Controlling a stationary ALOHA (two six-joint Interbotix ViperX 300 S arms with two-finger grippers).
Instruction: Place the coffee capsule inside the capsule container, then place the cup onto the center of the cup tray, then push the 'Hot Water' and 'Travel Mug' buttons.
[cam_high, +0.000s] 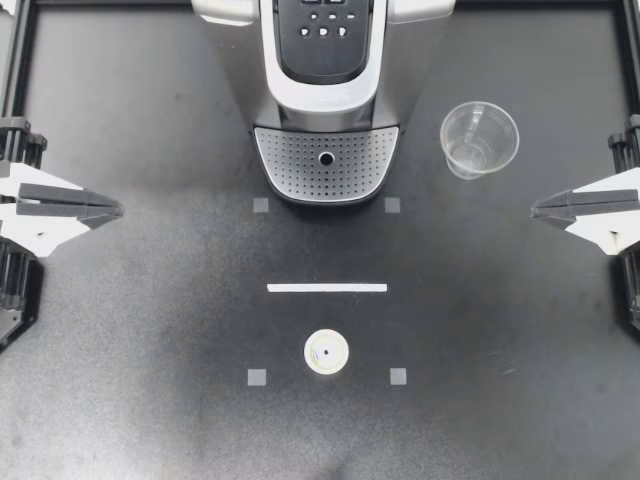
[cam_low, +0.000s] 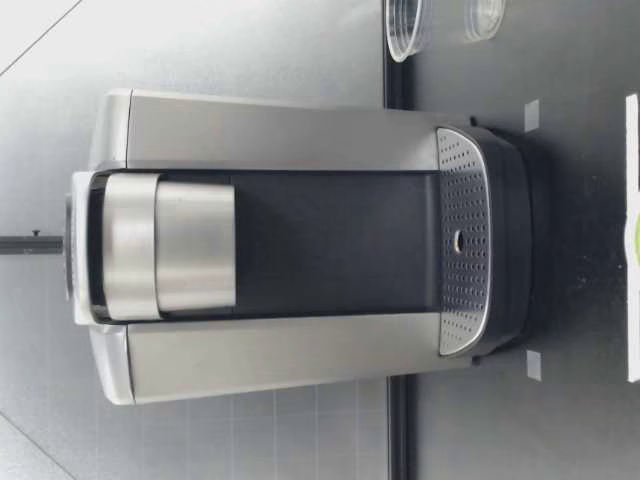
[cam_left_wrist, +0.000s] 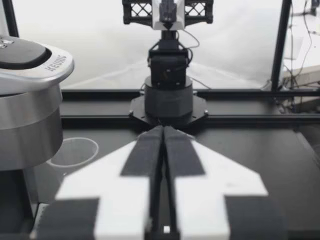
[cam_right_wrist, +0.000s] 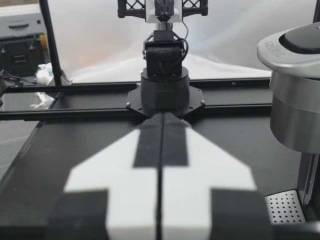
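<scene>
Coffee capsule (cam_high: 327, 353), small, round, white plastic, looked light but crushable; I judged its sides the best hold. My left gripper (cam_high: 118, 210) and right gripper (cam_high: 534, 210) sat closed, empty.

Robotics lab: black table (cam_high: 150, 330) framed by metal rails (cam_left_wrist: 250, 92), tape markers (cam_high: 327, 288), bolted arm base (cam_left_wrist: 168, 100), equipment case (cam_right_wrist: 20, 47) behind

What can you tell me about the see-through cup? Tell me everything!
The cup is clear plastic, round, wider at the rim than at the base, and looks empty. It stands upright, mouth up, on the black table. It is beside the coffee machine, on my right arm's side, apart from the cup tray. Only the table touches it.
</scene>
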